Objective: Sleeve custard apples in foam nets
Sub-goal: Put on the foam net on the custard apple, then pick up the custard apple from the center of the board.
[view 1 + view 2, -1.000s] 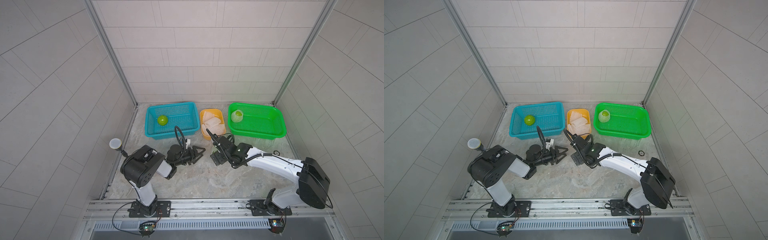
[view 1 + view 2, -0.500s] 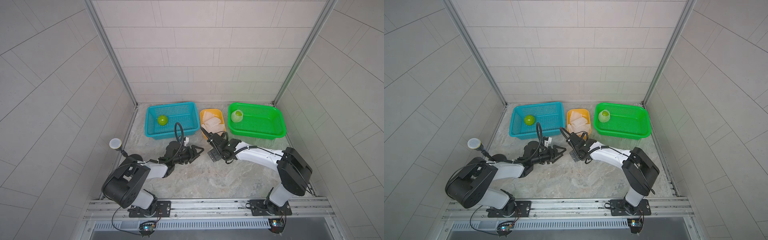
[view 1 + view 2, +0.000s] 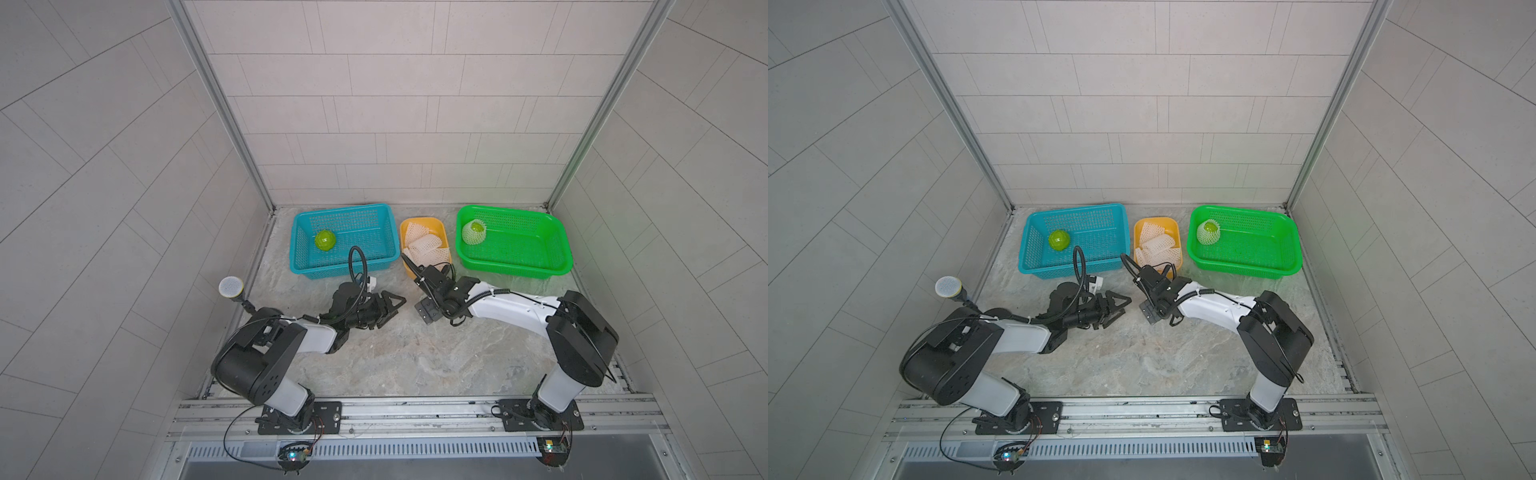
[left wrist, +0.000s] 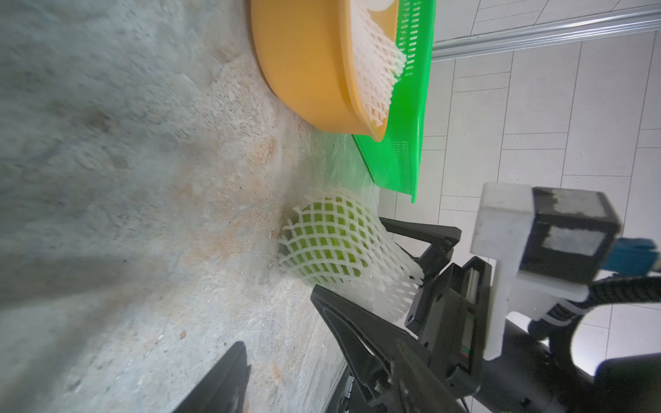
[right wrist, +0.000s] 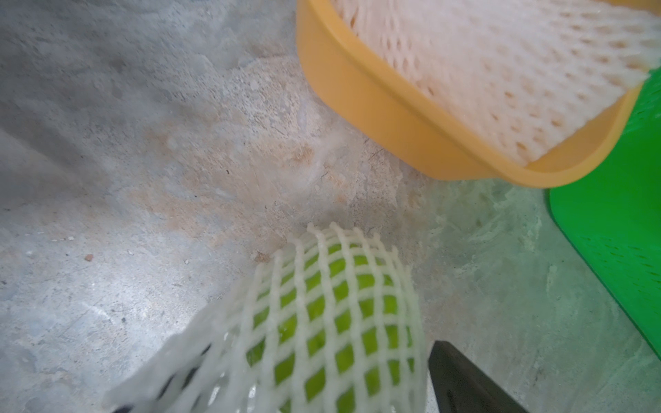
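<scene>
Reaching low and inward, left claw (image 3: 395, 309) gapes empty, right claw (image 4: 348, 255) spreads wide around netted custard apple (image 5: 339, 304).

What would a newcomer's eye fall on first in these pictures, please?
The three bright containers at the back: a blue basket holding a bare custard apple, an orange tub of foam nets, a green basket with a netted apple. Nearer, another netted apple sits between the right gripper's spread fingers.
</scene>
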Motion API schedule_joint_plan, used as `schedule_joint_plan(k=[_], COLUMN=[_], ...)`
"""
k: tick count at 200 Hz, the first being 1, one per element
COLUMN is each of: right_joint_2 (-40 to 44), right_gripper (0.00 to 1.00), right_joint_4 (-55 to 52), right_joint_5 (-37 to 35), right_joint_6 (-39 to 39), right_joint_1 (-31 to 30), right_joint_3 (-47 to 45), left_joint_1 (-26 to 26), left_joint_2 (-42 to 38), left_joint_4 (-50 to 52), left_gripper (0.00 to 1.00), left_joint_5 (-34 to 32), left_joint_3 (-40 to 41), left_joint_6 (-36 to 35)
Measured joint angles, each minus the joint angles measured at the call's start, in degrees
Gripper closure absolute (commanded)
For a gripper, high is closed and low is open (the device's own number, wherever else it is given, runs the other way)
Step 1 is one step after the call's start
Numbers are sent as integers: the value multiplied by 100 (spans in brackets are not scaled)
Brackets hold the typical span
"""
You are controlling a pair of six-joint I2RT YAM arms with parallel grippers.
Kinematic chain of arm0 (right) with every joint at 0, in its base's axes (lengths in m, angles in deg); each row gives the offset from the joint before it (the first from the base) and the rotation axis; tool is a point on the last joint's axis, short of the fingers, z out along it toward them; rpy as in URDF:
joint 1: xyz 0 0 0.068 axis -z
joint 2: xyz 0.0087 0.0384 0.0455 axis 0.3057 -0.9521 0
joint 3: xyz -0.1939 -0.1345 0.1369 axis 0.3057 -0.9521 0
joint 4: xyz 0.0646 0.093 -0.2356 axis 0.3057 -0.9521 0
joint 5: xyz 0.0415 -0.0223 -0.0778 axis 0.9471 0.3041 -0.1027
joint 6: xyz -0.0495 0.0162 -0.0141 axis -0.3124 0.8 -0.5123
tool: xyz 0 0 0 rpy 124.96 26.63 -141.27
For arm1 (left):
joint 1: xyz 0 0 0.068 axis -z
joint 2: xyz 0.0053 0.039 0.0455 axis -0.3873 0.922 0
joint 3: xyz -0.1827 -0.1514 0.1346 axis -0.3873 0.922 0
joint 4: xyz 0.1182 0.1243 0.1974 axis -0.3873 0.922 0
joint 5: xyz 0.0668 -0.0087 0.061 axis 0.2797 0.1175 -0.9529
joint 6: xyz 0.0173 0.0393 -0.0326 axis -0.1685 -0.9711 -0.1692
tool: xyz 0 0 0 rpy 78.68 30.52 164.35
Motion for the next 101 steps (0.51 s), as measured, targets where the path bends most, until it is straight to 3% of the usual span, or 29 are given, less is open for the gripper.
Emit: schedule_joint_plan(k=[58, 101], right_joint_2=[-328, -365], right_gripper=[16, 16], right_joint_4=[2, 146], right_joint_5=[-52, -22], right_joint_6=[-26, -31], right_joint_1=[129, 269], right_joint_3=[105, 98], left_joint_1=[-11, -11], left_joint_2=[310, 363], left_joint_4=[-507, -688], left_gripper=[34, 34], left_joint_5=[42, 61], left_joint_3=[103, 129], left_joint_6=[258, 358])
